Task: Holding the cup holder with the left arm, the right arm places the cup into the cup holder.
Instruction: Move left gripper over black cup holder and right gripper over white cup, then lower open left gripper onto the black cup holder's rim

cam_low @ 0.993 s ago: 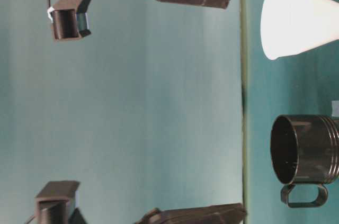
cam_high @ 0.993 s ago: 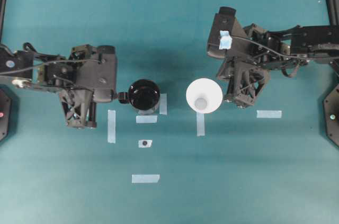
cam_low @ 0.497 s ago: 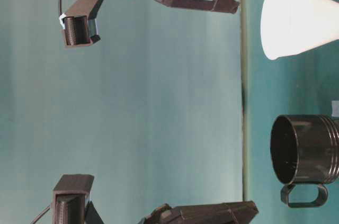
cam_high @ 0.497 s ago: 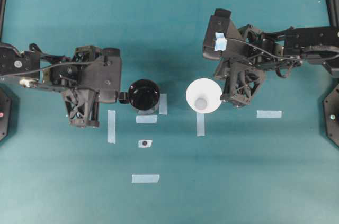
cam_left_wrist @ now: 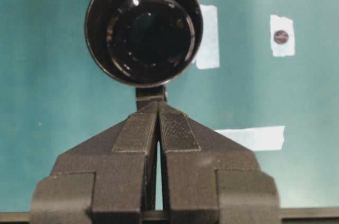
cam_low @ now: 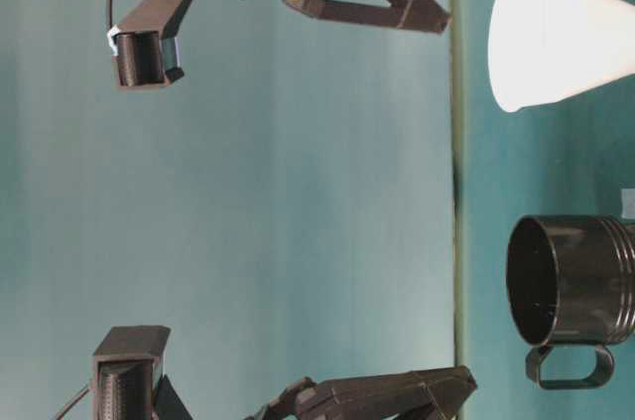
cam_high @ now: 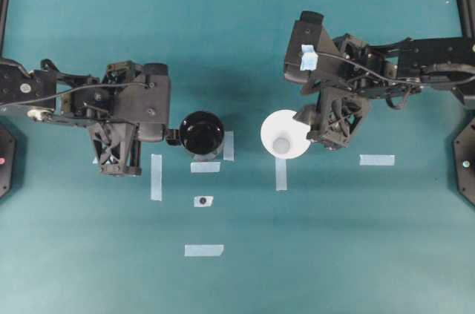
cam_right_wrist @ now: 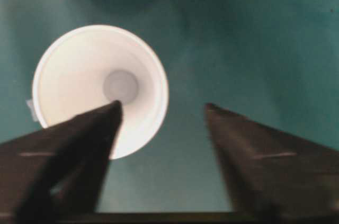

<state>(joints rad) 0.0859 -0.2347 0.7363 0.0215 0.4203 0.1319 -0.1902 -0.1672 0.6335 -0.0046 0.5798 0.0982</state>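
The glossy black cup holder point(cam_high: 202, 133) stands upright on the teal table, its stubby handle point(cam_left_wrist: 151, 92) pointing at my left arm. My left gripper point(cam_left_wrist: 158, 105) is shut and empty, its tips just short of the handle. In the table-level view the left gripper point(cam_low: 466, 382) hangs above the holder point(cam_low: 571, 281). The white cup point(cam_high: 286, 133) stands upright to the holder's right. My right gripper point(cam_right_wrist: 161, 106), on the arm with blue tape point(cam_high: 308, 58), is open above the cup point(cam_right_wrist: 100, 89) and offset to its side. One finger overlaps the rim.
Pale tape strips lie on the table point(cam_high: 237, 277): one left of the holder point(cam_high: 156, 177), one below it point(cam_high: 205, 167), one further forward point(cam_high: 204, 250), one at the right point(cam_high: 377, 159). A small tape square carries a dark dot point(cam_high: 202, 200).
The left gripper moved right and down toward the holder's handle. The right gripper moved left and down toward the cup. Cup and holder have not moved.
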